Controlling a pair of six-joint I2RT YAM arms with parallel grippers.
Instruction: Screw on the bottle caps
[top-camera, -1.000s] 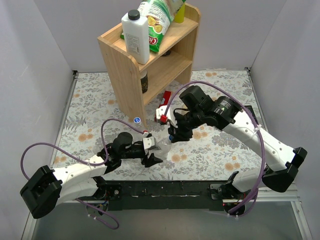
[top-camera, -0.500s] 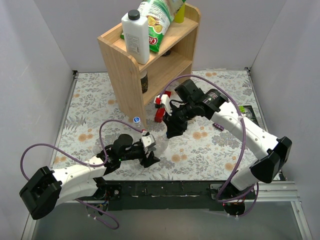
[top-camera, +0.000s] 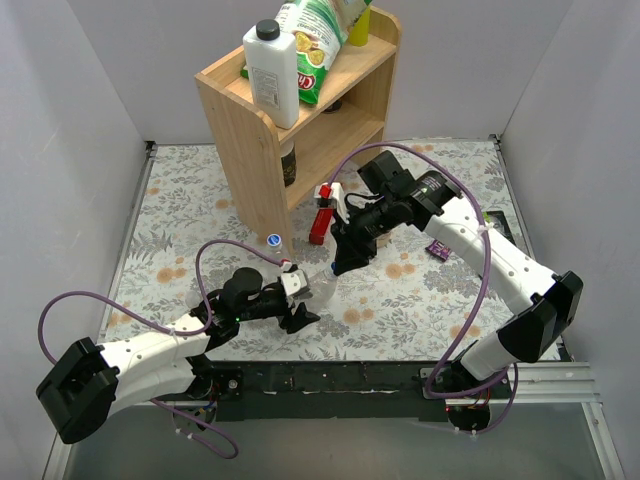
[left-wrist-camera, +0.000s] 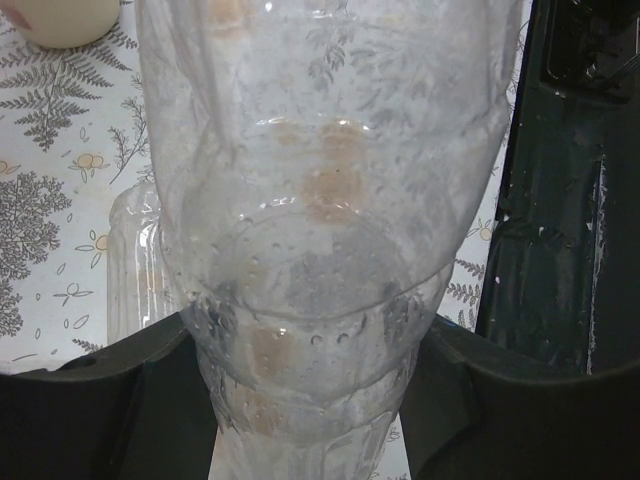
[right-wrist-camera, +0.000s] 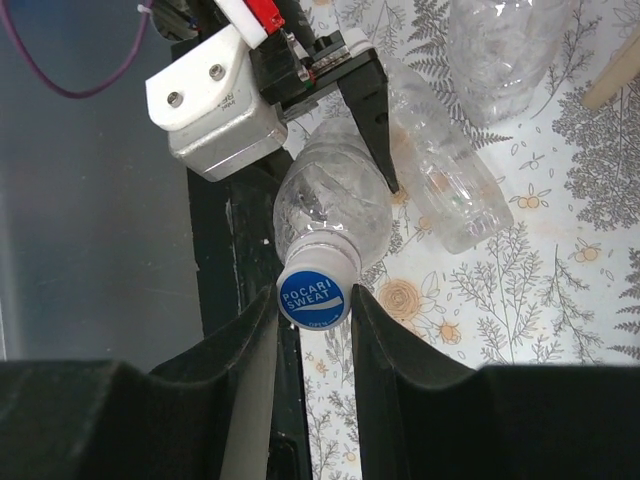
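Observation:
My left gripper (top-camera: 300, 303) is shut on a clear bottle (top-camera: 322, 284) and holds it tilted above the table, neck toward the right arm. In the left wrist view the bottle (left-wrist-camera: 320, 250) fills the space between the jaws of the left gripper (left-wrist-camera: 320, 410). My right gripper (top-camera: 340, 264) is at the neck. In the right wrist view its fingers (right-wrist-camera: 365, 330) close on a blue cap (right-wrist-camera: 313, 298) sitting on the neck; the gripper's midpoint (right-wrist-camera: 314, 302) lies on the cap. A second bottle (right-wrist-camera: 440, 180) lies on the table and a third (right-wrist-camera: 505, 40) is beyond it. Another blue cap (top-camera: 273, 240) sits on a bottle standing by the shelf's foot.
A wooden shelf (top-camera: 240, 130) stands at the back with a white jug (top-camera: 272, 70) and a snack bag on top. A red object (top-camera: 320, 222) stands beside it. A purple packet (top-camera: 437, 250) lies to the right. A beige bottle (left-wrist-camera: 60, 20) shows in the left wrist view.
The right arm's wrist has turned at the bottle's neck and its elbow has swung back. The left gripper and its bottle have barely moved.

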